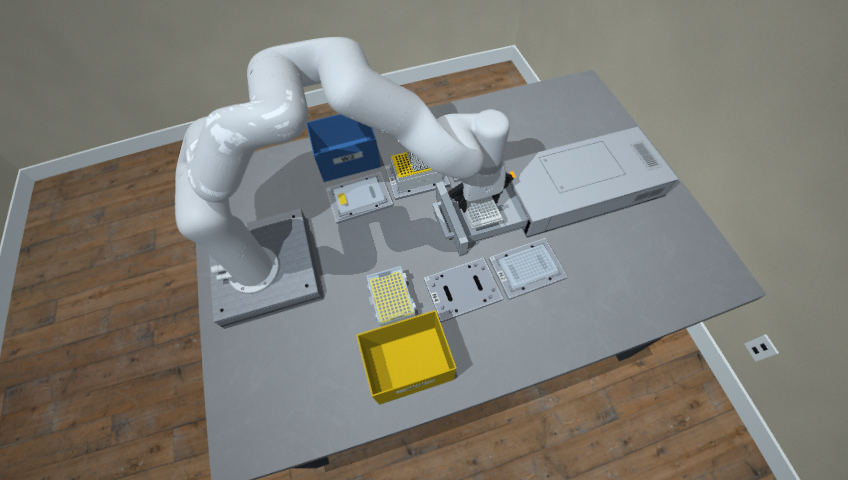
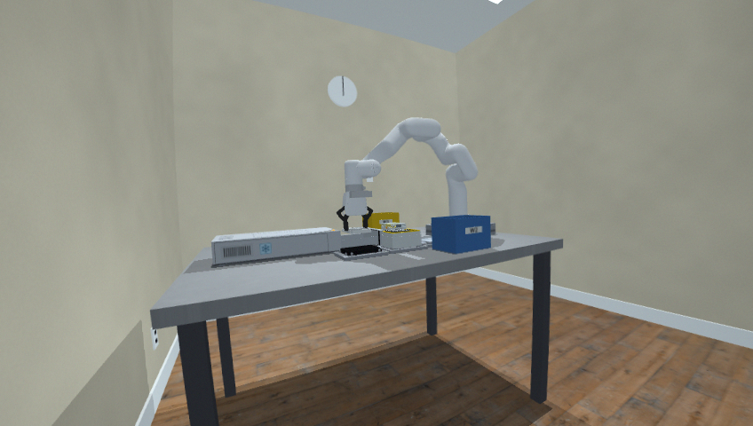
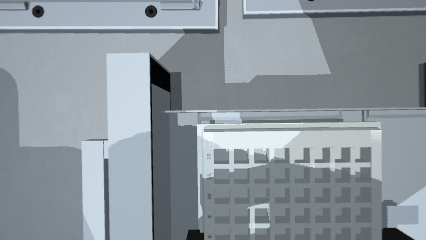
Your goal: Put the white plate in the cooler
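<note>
My gripper point(image 1: 483, 205) point(image 2: 352, 220) is shut on the white plate point(image 1: 483, 215) point(image 2: 355, 230) point(image 3: 292, 185), an open well plate with no lid. It holds the plate flat and about level with the rim of the open drawer point(image 1: 457, 233) point(image 3: 129, 150) of the cooler CD point(image 1: 595, 178) point(image 2: 274, 245). In the wrist view the plate's short row of wells runs along the drawer's travel, so its long side lies across the drawer. The plate does not yet rest on the drawer floor. The orange lamp point(image 1: 510, 174) on the cooler is lit.
A blue bin point(image 1: 343, 148) point(image 2: 460, 232) stands at the back and a yellow bin point(image 1: 407, 359) at the front. Nests hold a yellow plate point(image 1: 390, 294), a clear lidded plate point(image 1: 527, 267) and a yellow-black plate point(image 1: 410, 166). One nest point(image 1: 462, 288) is bare.
</note>
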You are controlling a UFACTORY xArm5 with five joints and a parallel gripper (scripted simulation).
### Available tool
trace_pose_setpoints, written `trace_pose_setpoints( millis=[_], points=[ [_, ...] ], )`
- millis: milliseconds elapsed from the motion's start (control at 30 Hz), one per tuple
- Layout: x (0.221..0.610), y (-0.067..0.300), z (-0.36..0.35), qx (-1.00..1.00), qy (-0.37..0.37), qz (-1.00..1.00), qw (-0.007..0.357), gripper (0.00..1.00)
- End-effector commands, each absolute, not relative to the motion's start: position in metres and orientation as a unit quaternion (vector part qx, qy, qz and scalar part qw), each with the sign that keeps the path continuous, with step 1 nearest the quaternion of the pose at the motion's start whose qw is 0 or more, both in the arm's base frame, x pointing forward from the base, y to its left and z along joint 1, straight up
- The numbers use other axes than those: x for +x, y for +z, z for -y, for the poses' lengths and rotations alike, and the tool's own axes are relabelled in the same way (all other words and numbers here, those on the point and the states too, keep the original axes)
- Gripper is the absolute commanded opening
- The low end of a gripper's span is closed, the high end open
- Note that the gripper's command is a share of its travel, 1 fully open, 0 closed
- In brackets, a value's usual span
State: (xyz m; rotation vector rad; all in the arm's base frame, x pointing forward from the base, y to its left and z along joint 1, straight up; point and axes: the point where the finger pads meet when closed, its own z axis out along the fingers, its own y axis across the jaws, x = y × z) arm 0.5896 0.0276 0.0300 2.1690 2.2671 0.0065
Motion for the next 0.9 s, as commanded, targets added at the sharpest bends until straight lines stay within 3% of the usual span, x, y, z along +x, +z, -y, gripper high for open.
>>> trace_pose_setpoints(
  millis=[0, 867],
  points=[
    [0.591, 0.024, -0.028, 0.691, 0.002, -0.723, 0.005, 0.00],
    [0.591, 0.000, -0.027, 0.691, 0.002, -0.723, 0.005, 0.00]
  ],
)
